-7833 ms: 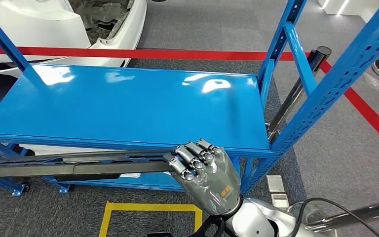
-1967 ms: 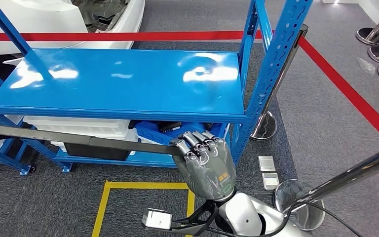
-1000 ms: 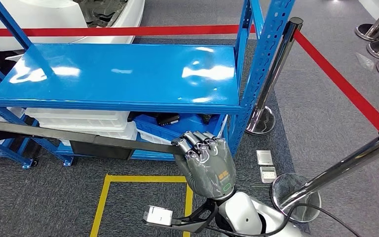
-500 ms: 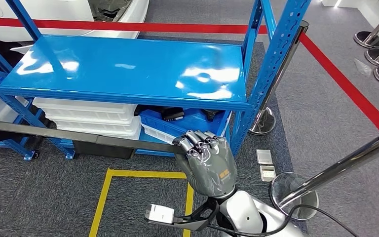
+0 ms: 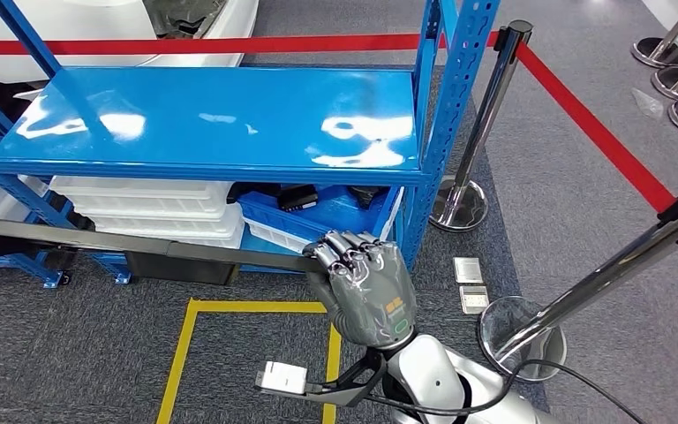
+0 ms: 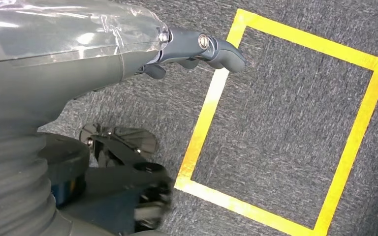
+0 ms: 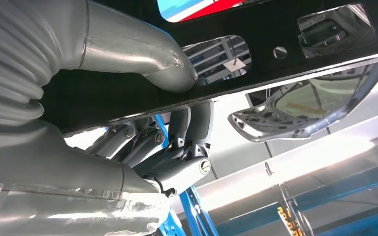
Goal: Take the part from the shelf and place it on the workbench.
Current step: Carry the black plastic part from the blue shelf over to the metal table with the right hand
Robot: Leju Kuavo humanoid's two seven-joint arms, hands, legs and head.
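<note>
Black part [image 5: 132, 245] held by right hand [image 5: 366, 287] beside shelf [image 5: 203, 124].

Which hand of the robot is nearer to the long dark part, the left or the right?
Right. The right hand grips the long dark part at its end. The left hand hangs over the grey carpet, holding nothing.

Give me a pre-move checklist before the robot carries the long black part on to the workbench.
1. Grip: right robot hand holds the part at one end, fingers wrapped over it. Ok.
2. Part off the shelf: it hangs in front of the shelf's edge. Ok.
3. Far end of the part: runs out of the head view. Cannot tell.
4. Left robot hand: holds nothing, over the floor. Ok.
5. Stanchion close on the right: may obstruct a turn. Not ok.
6. Workbench location: cannot tell.
</note>
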